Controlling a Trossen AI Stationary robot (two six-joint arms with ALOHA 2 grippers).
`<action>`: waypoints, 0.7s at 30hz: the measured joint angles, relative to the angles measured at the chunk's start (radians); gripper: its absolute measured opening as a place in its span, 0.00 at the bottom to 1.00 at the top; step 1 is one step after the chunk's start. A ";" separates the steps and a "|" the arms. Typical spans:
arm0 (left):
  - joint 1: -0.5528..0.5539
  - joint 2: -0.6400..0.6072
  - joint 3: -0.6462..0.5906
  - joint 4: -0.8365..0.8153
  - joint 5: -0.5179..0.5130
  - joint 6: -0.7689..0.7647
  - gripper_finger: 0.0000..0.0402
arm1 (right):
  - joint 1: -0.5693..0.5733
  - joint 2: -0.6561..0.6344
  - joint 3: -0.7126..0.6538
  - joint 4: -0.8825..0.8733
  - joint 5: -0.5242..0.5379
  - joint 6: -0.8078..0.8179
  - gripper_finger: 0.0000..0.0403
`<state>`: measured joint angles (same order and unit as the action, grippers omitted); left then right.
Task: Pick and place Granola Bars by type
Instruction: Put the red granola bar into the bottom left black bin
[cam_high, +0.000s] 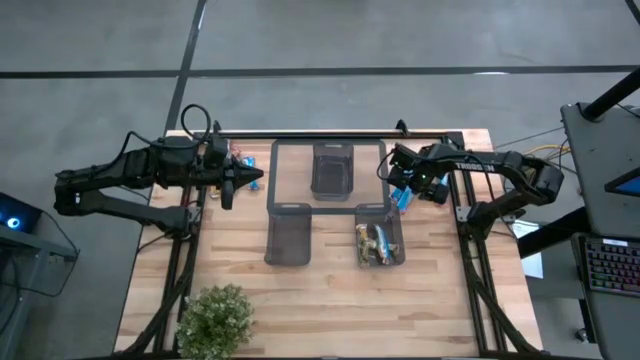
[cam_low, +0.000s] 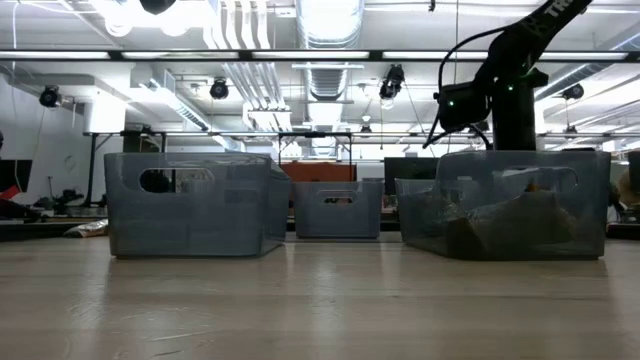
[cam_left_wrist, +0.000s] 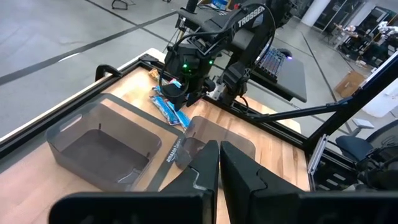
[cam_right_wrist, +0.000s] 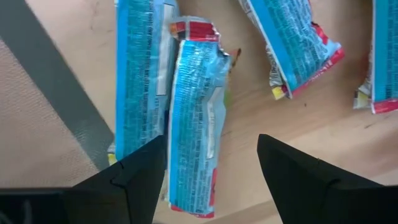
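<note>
Pale butcher-block table (cam_high: 330, 300) carries three translucent grey bins. I note crinkled blue foil Granola Bars (cam_right_wrist: 193, 118) lying flat on wood beside the right bin (cam_high: 380, 236); my right gripper (cam_right_wrist: 211, 168) straddles one, fingers spread. Left gripper (cam_left_wrist: 219, 163) is clenched, empty.

Granola Bars (cam_right_wrist: 194, 118) run past the right wrist view's edges, wrapper print unreadable
</note>
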<state>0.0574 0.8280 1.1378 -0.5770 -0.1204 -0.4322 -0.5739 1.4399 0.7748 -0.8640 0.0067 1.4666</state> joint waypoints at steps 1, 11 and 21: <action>0.000 0.000 0.000 0.000 0.000 -0.006 0.00 | 0.000 0.000 -0.003 0.003 0.000 0.001 0.60; 0.000 0.000 0.000 0.000 0.000 -0.014 0.00 | 0.000 0.000 -0.057 0.101 -0.006 0.032 0.60; 0.000 0.000 0.000 0.000 0.000 -0.022 0.00 | 0.000 0.001 -0.093 0.115 -0.012 0.053 0.59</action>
<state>0.0576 0.8280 1.1378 -0.5770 -0.1204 -0.4538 -0.5739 1.4406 0.6813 -0.7492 -0.0055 1.5192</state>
